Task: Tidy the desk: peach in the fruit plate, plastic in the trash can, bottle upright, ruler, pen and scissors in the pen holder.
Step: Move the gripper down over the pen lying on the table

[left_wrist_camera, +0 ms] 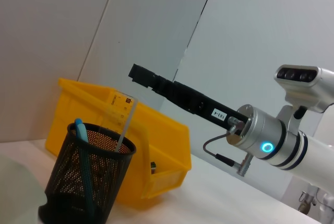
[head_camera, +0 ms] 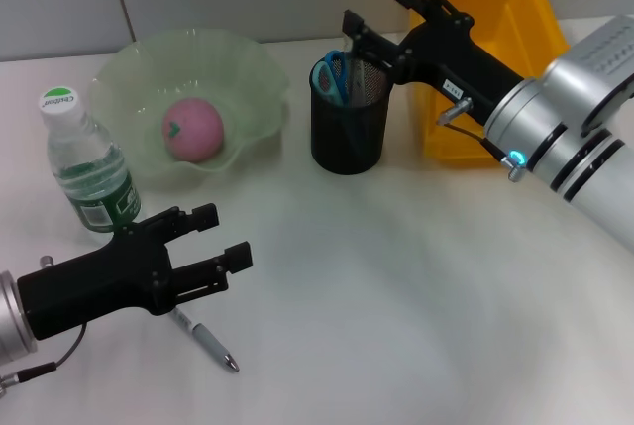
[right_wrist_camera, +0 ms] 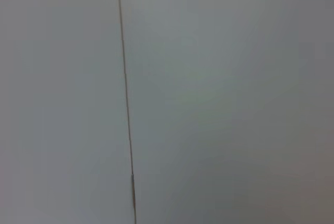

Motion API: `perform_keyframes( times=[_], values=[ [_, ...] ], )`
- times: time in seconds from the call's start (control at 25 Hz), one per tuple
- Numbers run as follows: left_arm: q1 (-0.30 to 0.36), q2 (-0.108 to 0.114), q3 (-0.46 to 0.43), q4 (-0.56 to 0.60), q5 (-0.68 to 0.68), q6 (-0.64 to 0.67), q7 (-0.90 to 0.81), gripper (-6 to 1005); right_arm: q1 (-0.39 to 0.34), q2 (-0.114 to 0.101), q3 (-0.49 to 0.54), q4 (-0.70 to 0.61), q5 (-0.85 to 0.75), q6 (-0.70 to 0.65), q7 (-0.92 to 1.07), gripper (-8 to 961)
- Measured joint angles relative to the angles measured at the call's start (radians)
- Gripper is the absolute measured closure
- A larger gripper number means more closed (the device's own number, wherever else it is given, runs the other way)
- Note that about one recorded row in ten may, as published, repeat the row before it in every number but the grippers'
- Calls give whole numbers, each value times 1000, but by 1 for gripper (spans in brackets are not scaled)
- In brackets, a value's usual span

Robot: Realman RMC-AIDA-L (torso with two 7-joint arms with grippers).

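Pen left on the worktop, claws standing open and empty

Near the black mesh pen holder (head_camera: 349, 118) that holds one blue-handled scissors (head_camera: 334, 73) and one clear ruler (left_wrist_camera: 124, 117), the right claw (head_camera: 381, 11) hovers; well off lies one silver pen (head_camera: 205, 339) under the left claw (head_camera: 223, 237), which risks nudging the one upright green-labelled bottle (head_camera: 87, 162). One pink peach (head_camera: 192, 129) sits in the green plate (head_camera: 258, 78).

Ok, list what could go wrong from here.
1. The pen lies partly under the left hand; coming down on it could roll it away or pinch it badly.
2. The upright bottle stands right beside the left arm, so a swing could tip it.
3. The right hand hangs by the pen holder, where the ruler and scissors stick out; a bump might topple it.
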Motion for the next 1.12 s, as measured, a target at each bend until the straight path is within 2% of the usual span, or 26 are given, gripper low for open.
perform_keyframes(
  times=[0.16, 0.32, 0.44, 0.48, 0.6, 0.76, 0.8, 0.96, 1.12],
  values=[
    [-1, -1, -33, 4, 32, 3, 1, 183, -13, -3, -9, -13, -8, -32, 53, 179],
    [-6, -8, -71, 8, 74, 5, 4, 184, -48, -6, -58, -81, -91, -117, 148, 129],
    [-9, -10, -84, 9, 89, 5, 5, 184, -90, -8, -146, -197, -194, -168, 307, 130],
    [-9, -9, -86, 9, 91, 6, 5, 184, -90, -8, -146, -197, -194, -168, 307, 130],
    [-12, -6, -88, 9, 99, 7, 11, 184, -166, -9, -265, -341, -267, -247, 458, 130],
    [-17, -5, -101, 11, 123, 6, 13, 184, -219, -10, -339, -416, -287, -291, 528, 130],
    [-22, -9, -114, 11, 142, 7, 13, 184, -243, -11, -390, -454, -290, -305, 552, 130],
    [-28, -11, -118, 11, 163, 8, 13, 184, -265, -12, -443, -497, -311, -306, 567, 129],
    [-36, -10, -119, 11, 190, 11, 11, 184, -268, -12, -448, -526, -414, -297, 614, 129]
  ],
)
